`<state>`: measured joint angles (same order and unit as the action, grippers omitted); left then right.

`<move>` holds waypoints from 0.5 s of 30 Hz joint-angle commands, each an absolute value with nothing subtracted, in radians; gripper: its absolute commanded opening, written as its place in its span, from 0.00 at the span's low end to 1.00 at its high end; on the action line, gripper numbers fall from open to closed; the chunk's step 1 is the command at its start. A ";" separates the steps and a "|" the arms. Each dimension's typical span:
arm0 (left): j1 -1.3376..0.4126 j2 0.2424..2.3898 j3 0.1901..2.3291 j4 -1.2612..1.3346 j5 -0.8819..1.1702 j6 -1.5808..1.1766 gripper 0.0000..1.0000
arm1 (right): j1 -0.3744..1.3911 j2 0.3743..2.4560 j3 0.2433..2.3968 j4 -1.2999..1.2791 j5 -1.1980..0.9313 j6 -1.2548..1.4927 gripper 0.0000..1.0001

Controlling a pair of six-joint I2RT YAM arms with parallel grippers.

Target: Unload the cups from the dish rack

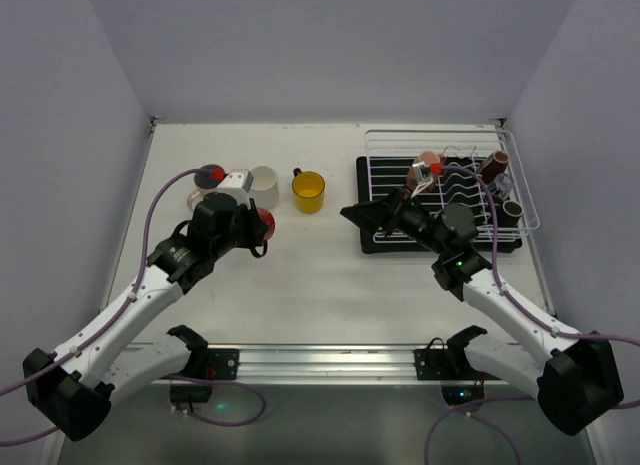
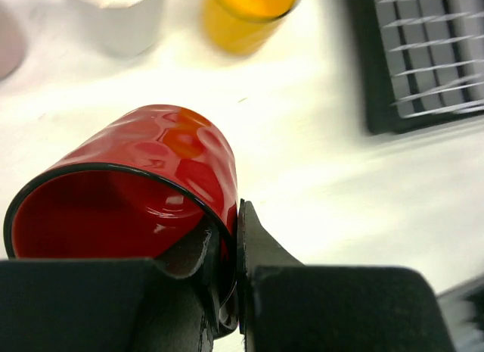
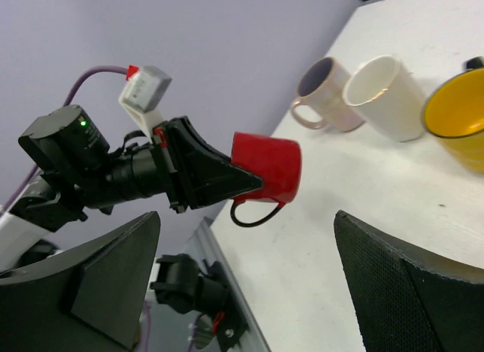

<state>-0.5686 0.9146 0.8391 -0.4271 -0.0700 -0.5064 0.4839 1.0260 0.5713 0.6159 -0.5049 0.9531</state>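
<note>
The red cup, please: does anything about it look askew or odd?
Yes: the red cup is tipped sideways, its rim pinched in the left pincer, whereas the white cup and yellow cup stand upright on the table. No spill or damage shows.

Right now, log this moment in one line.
left claw: shut on red cup | right claw: open | on table: yellow cup, white cup, pink cup | dish rack: holds brown cup

**A:** Arms, two. Finish?
**B:** Left arm [image 1: 125, 310] and right arm [image 1: 515, 310]: white link shells, black joint housings, black bases [image 1: 60, 400].
**A:** Cabling?
**B:** One purple cable [image 1: 152, 210] looped off each arm. White connector block [image 3: 144, 87] with red tab. Green indicator light [image 3: 82, 123].
**A:** End fittings?
**B:** Left gripper [image 2: 229, 225], right gripper [image 1: 360, 217]: matte black, wedge-shaped jaws.
</note>
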 commanded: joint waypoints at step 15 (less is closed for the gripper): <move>-0.371 1.373 1.005 -0.520 -0.319 -0.295 0.00 | 0.482 0.798 0.604 0.121 -0.278 0.620 0.99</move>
